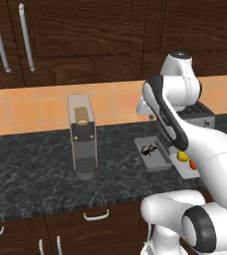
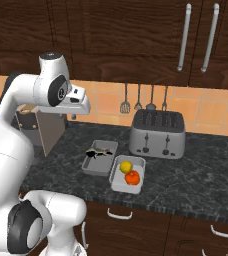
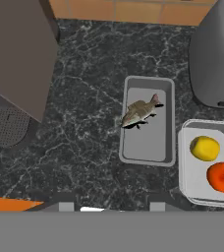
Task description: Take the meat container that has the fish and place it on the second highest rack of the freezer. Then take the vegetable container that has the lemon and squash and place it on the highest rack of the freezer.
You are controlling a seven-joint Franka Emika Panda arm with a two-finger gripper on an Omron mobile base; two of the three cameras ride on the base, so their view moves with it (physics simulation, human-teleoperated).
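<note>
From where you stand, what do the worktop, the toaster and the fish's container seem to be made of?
Worktop: polished dark stone, judging by its white veining. Toaster: brushed metal, grey with a soft sheen. Fish's container: matte grey, plastic or metal; the look leaves it open.

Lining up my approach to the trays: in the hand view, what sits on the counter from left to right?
Tall grey coffee machine → grey rectangular tray holding the small olive-brown fish → pale tray with the round yellow lemon, then the orange-red squash.
</note>
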